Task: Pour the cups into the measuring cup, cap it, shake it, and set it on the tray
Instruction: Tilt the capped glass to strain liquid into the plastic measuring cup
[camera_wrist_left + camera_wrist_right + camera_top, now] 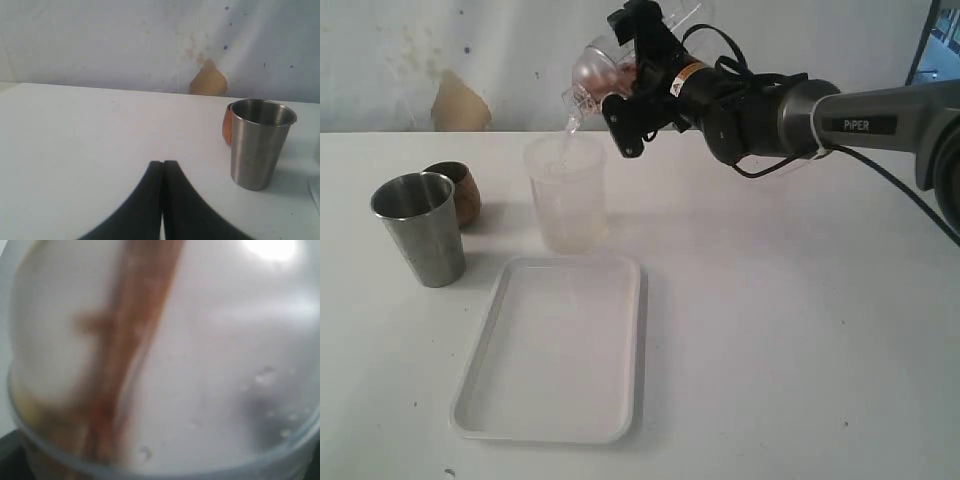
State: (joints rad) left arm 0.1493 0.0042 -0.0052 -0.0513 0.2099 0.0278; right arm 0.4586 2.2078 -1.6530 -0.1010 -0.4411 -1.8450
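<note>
Exterior cam: high, angled down across the table [800, 330] toward the back wall [470, 50]. Left wrist cam: low over the table, facing the same wall; both catch the steel tumbler [418, 228] and brown cup [463, 195]. Right wrist cam: pressed up against the clear vessel in its gripper, blurred.

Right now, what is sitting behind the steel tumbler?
A small copper-brown cup stands close behind the steel tumbler, to its right in the exterior view. The tumbler covers the cup's near side, so whether they touch cannot be seen.

Grey arm [880, 115] marked PIPER, black right pincer [625, 85], looping cable [892, 190].
</note>
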